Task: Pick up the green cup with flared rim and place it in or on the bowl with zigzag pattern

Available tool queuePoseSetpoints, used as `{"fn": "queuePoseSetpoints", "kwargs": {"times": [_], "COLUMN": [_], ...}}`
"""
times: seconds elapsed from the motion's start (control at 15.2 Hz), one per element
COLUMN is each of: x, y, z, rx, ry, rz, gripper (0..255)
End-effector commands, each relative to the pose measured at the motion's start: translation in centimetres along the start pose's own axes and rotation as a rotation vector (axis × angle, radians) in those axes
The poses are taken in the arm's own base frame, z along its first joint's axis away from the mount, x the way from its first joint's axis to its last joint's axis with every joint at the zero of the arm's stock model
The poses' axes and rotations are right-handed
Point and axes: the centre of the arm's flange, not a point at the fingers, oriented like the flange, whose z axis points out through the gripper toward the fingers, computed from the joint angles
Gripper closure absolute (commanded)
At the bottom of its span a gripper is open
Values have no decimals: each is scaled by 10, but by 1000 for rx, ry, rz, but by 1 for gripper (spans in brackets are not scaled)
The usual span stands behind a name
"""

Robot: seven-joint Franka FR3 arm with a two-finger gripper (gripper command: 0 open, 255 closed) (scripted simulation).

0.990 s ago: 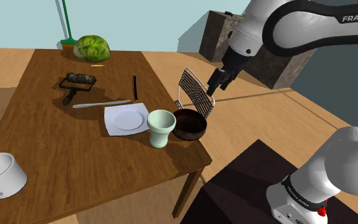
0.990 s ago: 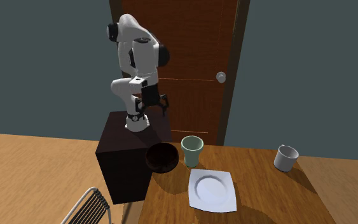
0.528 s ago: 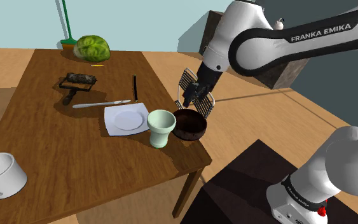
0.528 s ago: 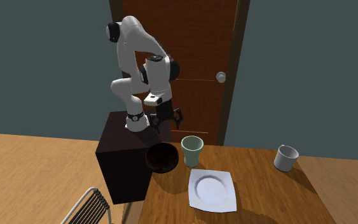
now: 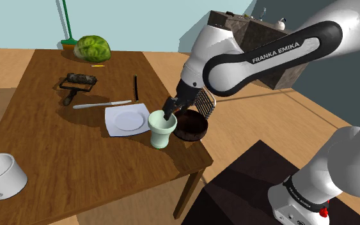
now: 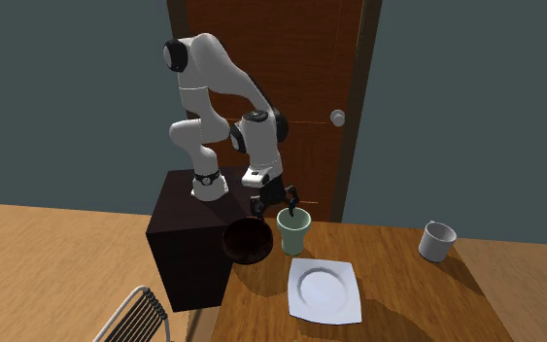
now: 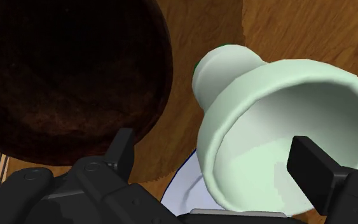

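Brown wooden table (image 5: 57, 147): pale green flared-rim cup (image 5: 162, 128) upright near the edge, dark brown round bowl (image 5: 191, 126) just beside at its 3 o'clock, shoulder view. Black two-finger gripper (image 5: 168, 112) spread apart, straddling cup's wall, gripping nothing. Grasp, lift and placement look all left.

A brown wooden table (image 5: 50, 147) stands on a tan wood floor (image 5: 261, 121). A wire-backed chair (image 6: 143, 313) sits at its edge. Behind, a dark grey-blue wall (image 6: 67, 97) holds a brown panelled door (image 6: 300, 58) with a round silver knob (image 6: 337, 118).
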Motion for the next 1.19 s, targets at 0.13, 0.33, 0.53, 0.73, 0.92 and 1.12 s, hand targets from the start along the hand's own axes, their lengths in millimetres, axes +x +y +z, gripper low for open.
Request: {"fn": "queuePoseSetpoints", "kwargs": {"times": [0.13, 0.33, 0.53, 0.73, 0.92, 1.12], "x": [0, 0, 0, 0, 0, 0], "y": [-1, -1, -1, -1, -1, -1], "z": [21, 35, 35, 35, 35, 35], "rx": [2, 2, 2, 2, 2, 2], "ry": [1, 1, 1, 1, 1, 1], "rz": [0, 0, 0, 0, 0, 0], "gripper": [0, 0, 0, 0, 255, 255]}}
